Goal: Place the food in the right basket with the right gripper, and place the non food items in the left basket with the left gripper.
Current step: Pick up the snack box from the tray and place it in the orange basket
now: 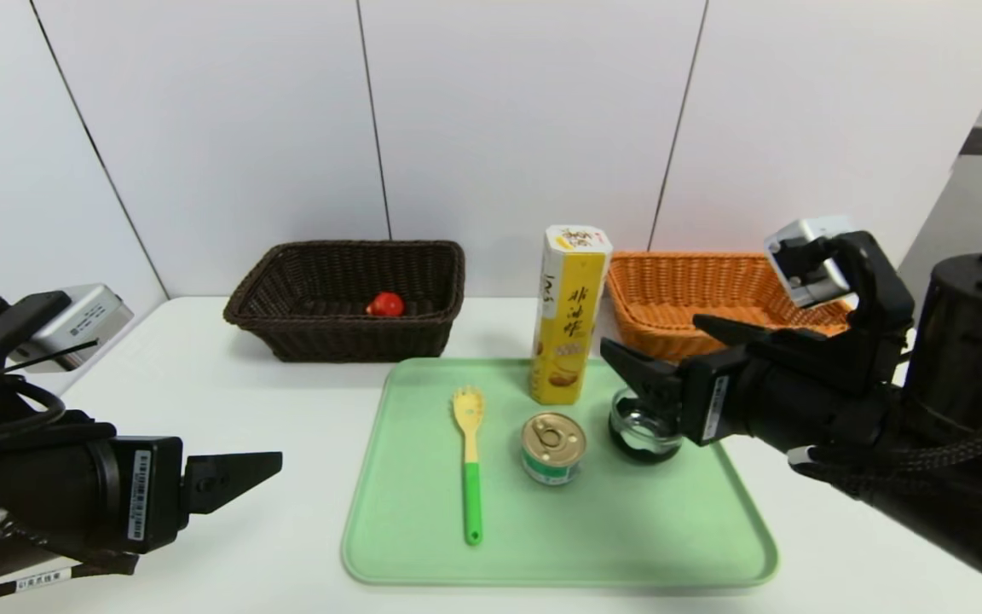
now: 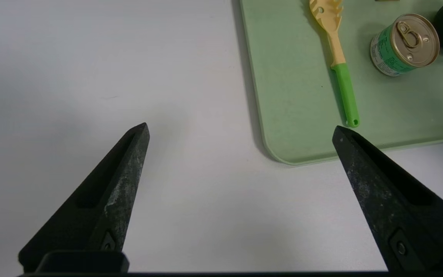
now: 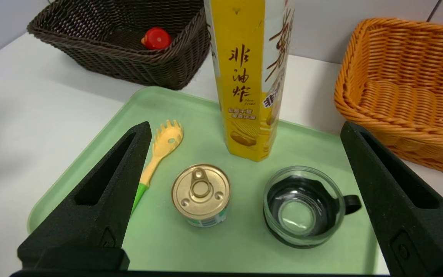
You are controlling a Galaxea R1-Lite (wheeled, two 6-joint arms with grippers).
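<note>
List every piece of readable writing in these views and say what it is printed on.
"非油炸": large brown characters running down the tall yellow carton.
Small white print under those characters on the carton: too small to read.
Green-and-white label of the small tin: text blurred, unreadable.
Barcode sticker on the left gripper: bars only, digits illegible.
Barcode sticker on the right gripper: illegible.
White tag on the left arm's lower edge: too small to read.

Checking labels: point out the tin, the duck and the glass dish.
tin [image 1: 552, 437], head view, on its gold lid
duck [image 1: 385, 304], head view, on its red body
glass dish [image 3: 302, 206], right wrist view, on its clear base
</note>
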